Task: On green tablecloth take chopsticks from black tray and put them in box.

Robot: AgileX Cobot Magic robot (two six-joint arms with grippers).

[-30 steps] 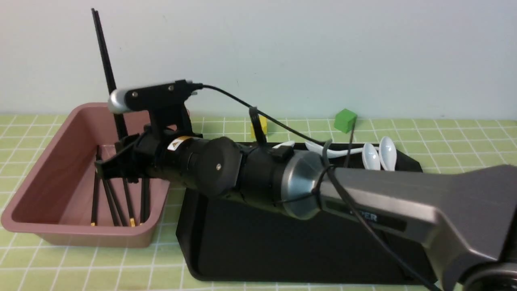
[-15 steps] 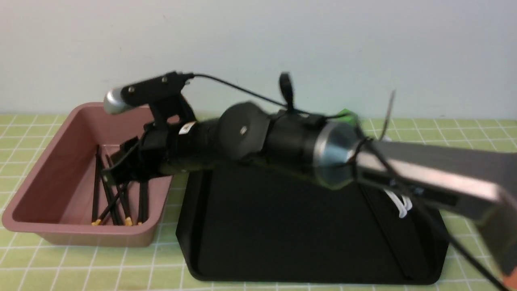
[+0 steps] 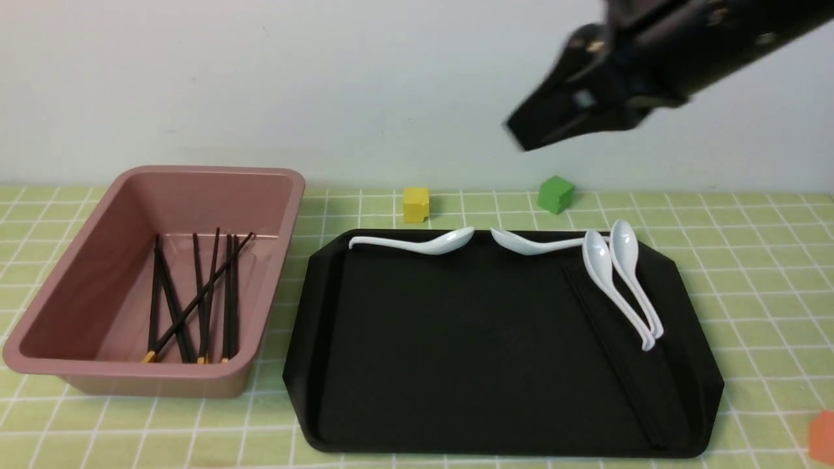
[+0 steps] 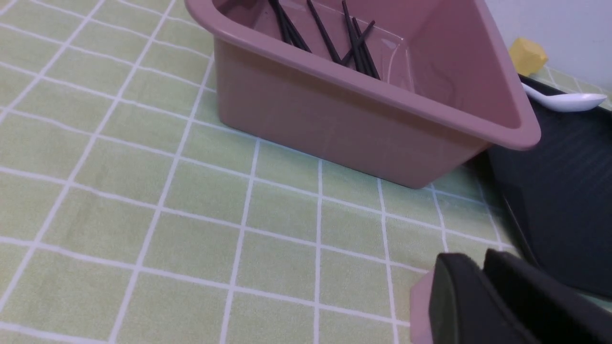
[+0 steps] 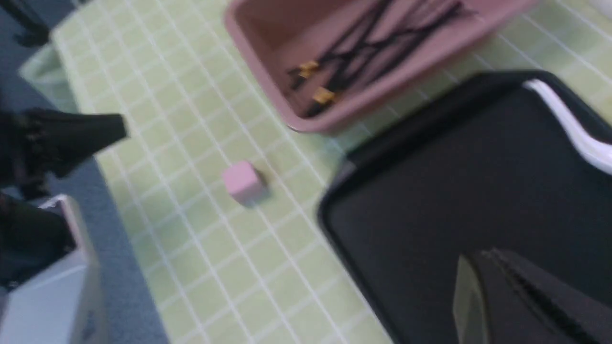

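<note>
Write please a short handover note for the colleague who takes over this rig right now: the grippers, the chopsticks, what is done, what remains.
Right gripper: shut, empty, high above the far side of the black tray.
Left gripper: shut, empty, over the green tablecloth, apart from the box.
Done: several chopsticks lie in the box.
Left to do: apparently two remaining chopsticks along the tray's right side, beside the white spoons. They are black on black and hard to count.
</note>
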